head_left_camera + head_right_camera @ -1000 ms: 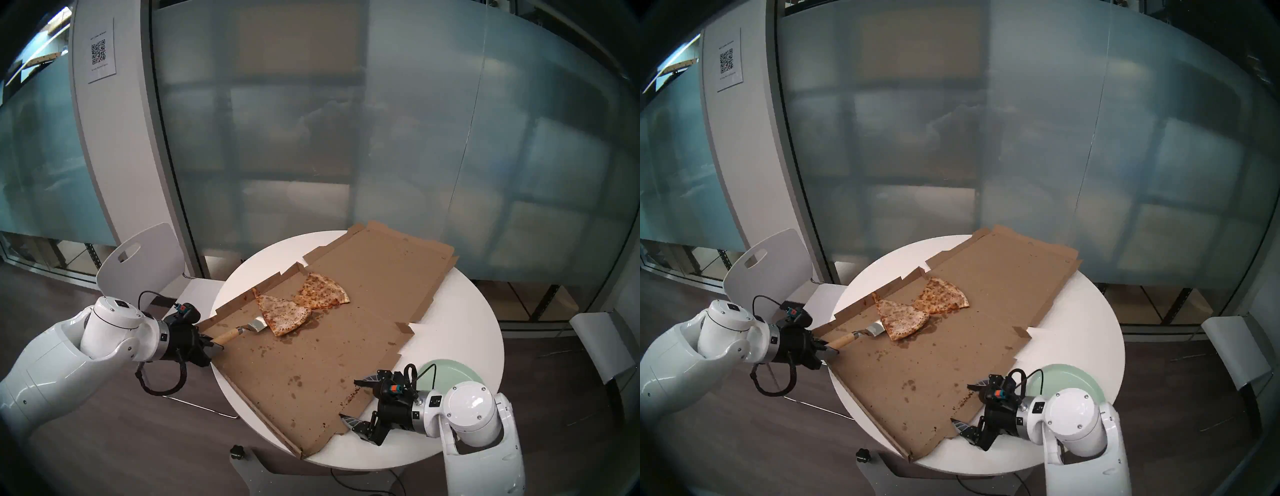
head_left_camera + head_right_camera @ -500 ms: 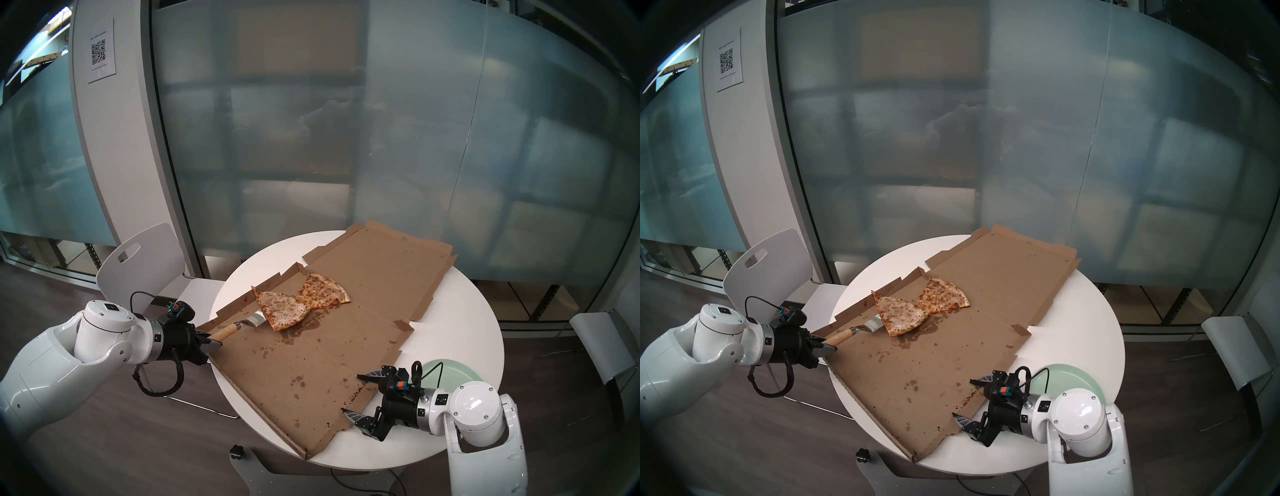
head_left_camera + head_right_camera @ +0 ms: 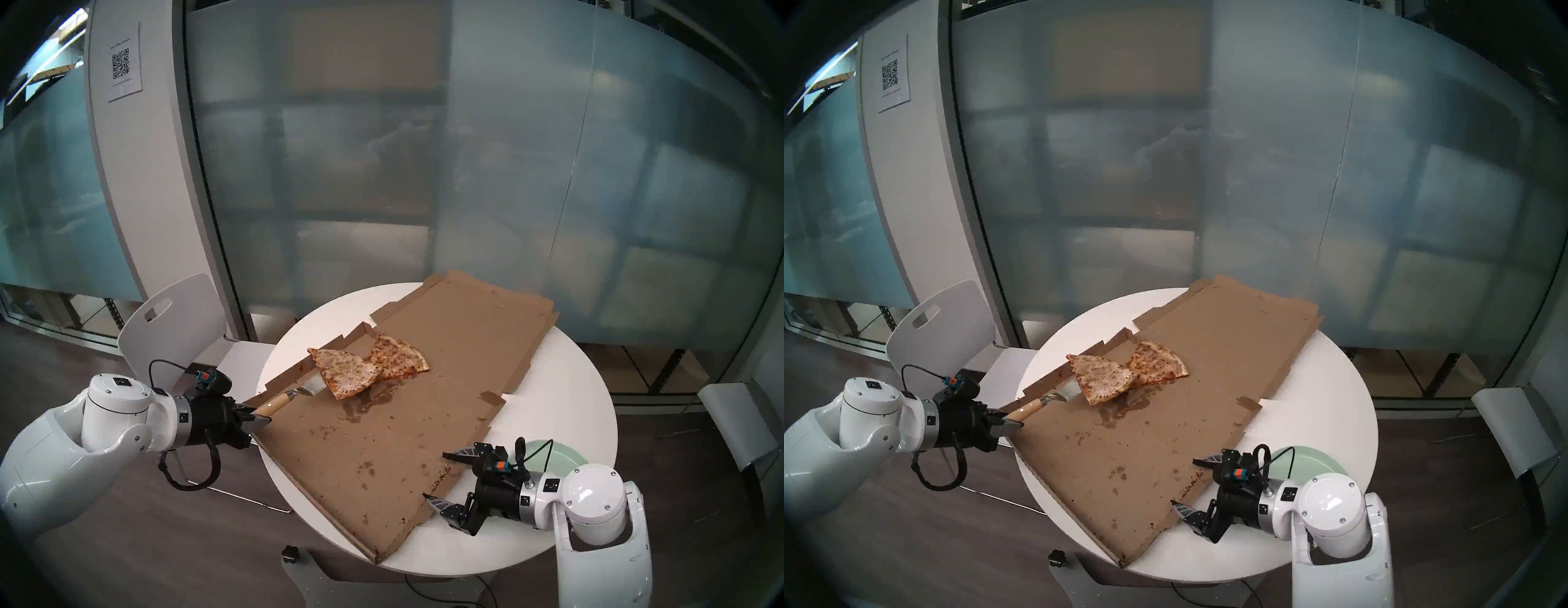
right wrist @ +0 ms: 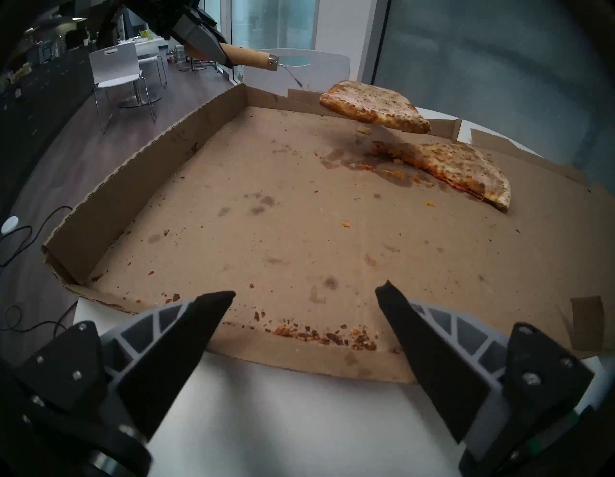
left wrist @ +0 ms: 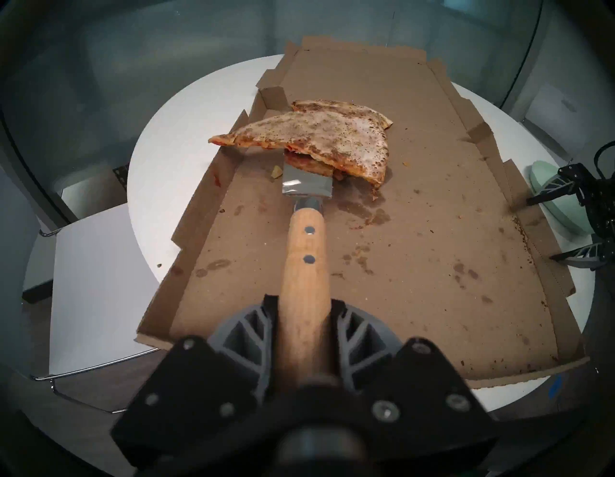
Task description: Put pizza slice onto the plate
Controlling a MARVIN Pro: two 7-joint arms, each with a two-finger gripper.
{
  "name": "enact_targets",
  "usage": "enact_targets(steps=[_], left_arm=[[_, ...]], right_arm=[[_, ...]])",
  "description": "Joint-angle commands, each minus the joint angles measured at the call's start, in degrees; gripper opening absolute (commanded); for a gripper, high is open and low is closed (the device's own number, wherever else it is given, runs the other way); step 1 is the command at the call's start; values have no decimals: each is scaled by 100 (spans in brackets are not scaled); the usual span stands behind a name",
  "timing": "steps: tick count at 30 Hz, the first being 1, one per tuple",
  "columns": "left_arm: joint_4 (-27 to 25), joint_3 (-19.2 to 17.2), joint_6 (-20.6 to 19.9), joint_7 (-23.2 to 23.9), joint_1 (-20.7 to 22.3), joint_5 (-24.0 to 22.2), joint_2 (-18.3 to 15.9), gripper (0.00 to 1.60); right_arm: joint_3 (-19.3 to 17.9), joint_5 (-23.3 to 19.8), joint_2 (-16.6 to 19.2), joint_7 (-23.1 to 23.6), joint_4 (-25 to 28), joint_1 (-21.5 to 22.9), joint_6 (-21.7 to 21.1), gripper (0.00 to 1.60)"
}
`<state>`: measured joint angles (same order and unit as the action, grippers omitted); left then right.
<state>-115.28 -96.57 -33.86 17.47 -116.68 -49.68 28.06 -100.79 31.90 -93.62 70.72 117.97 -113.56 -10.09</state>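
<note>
My left fingers (image 5: 304, 328) squeeze the wooden-handled metal spatula (image 5: 304, 253); ahead, it holds up the long pale pizza slice (image 5: 319, 133). My right fingers (image 4: 304, 294) are apart, empty.

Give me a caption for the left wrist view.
Left gripper holds a wooden-handled spatula lifting a pizza slice.

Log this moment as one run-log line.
left gripper: shut on spatula | pizza slice: lifted off box | right gripper: open | plate: empty
</note>
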Motion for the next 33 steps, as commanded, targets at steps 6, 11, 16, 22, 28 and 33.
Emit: enact_targets(steps=[6,11,16,22,28,33], left_arm=[[-603,-227,128,112,-246,90,-57,0],[-824,-99,107,111,-172,162,-64,0],[-953,102,96,89,-34,245,-35,0],[-1046,316,110,68,58,342,3,0],[-1207,634,96,34,242,451,46,0],[-1263,952,100,28,493,539,134,0]], right_arm=[[-501,-669,-267,120,586,172,-301,160],[-904,-958,-332,190,770,146,-426,160],[-1338,-1252,-370,291,882,94,-509,160],[-1891,-1604,-455,335,976,147,-649,160],[-2428,-1940,-380,330,1005,390,-867,160],[-2766,-2150,-350,353,999,529,-1050,160]])
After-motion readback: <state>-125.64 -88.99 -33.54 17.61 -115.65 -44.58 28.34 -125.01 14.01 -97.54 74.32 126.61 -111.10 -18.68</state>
